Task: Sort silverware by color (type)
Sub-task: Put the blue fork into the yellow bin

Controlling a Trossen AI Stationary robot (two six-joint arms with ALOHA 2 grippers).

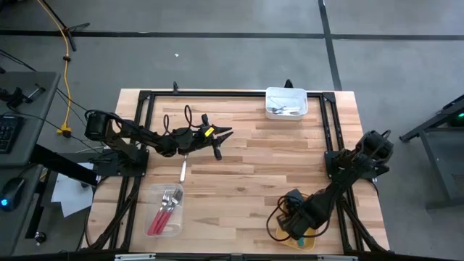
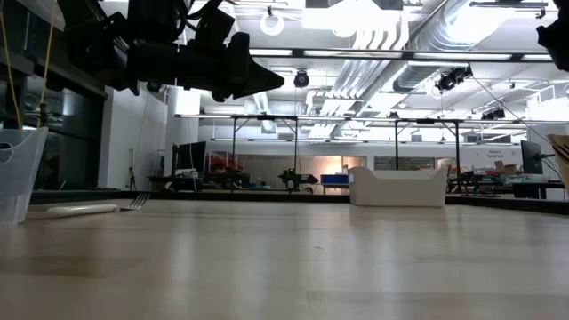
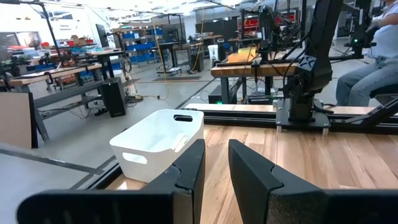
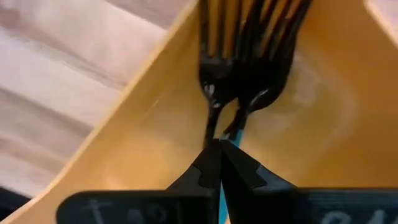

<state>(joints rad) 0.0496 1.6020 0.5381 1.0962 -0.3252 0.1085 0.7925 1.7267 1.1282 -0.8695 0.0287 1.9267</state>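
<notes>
My left gripper (image 1: 220,142) hovers open and empty above the table's left-middle, also seen high in the low view (image 2: 253,78). A white-handled fork (image 1: 183,171) lies flat on the wood below and behind it (image 2: 93,210). Red-handled utensils (image 1: 165,209) lie in a clear container (image 1: 176,226). More utensils (image 1: 284,110) lie in a white bin (image 1: 286,93). My right gripper (image 4: 220,152) reaches down into a yellow container (image 4: 155,130) at the near right (image 1: 313,239), shut on a teal-handled fork (image 4: 237,127) beside other fork heads (image 4: 217,68). My right gripper pinches the teal handle (image 4: 234,132) of a fork just below its metal neck, between the two fingertips. It comes from above, pointing down into the yellow container. The fork's head (image 4: 273,74) lies on the container's floor among other forks.
The white bin (image 3: 158,146) stands at the table's far edge, ahead of my left gripper. A black frame (image 1: 217,93) runs round the table. Bare wood lies in the middle (image 1: 261,174). A seated person (image 3: 367,68) shows beyond the table.
</notes>
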